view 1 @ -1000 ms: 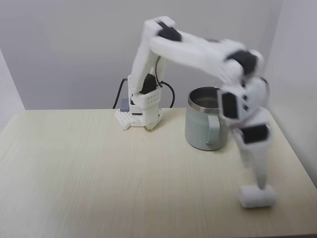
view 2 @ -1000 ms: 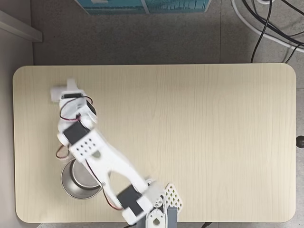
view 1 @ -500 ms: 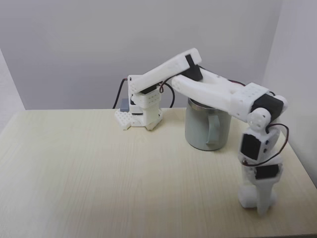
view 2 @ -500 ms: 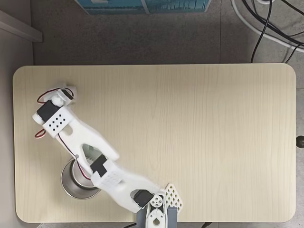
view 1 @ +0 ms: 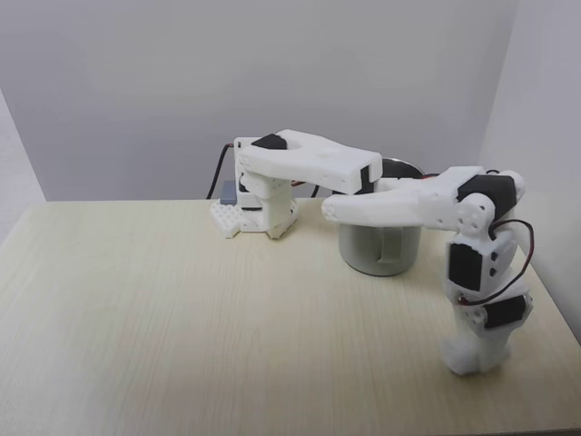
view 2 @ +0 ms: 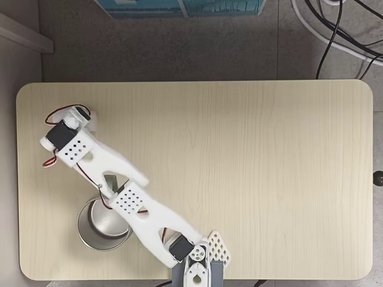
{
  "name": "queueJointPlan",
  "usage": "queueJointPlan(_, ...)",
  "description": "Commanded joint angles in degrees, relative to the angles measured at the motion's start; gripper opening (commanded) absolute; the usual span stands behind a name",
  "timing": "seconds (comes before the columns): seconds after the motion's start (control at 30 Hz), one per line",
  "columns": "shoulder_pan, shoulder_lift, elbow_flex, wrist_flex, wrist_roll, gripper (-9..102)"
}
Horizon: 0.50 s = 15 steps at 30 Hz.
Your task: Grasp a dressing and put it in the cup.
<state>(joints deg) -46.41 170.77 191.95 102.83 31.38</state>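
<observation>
1. The dressing could not be told apart from the white gripper [view 1: 469, 356] that stood down on the worktop [view 1: 163, 318] at the lower right of the side fixed view; a white lump [view 1: 461, 357] at its tip touched the surface, and it may have been the roll or the fingers.
2. The worktop, pale wood grain, filled the middle of the top-down fixed view [view 2: 251, 167].
3. The arm [view 1: 399, 202] reached from its base [view 1: 259, 213] at centre, across the cup, then bent down at the right.
4. The cup [view 1: 374, 250] stood upright right of centre, near the gripper but apart from it; from above its steel inside [view 2: 99, 230] sat at lower left.
5. Whether the fingers were apart, together or clamped, I cannot tell.
</observation>
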Motion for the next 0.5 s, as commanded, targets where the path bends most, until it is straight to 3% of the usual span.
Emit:
queueJointPlan(0.0, -0.3, -6.0, -0.9, 2.5, -0.9, 2)
queueJointPlan(0.47, -0.7, -44.6, -25.5, 2.4, -2.6, 0)
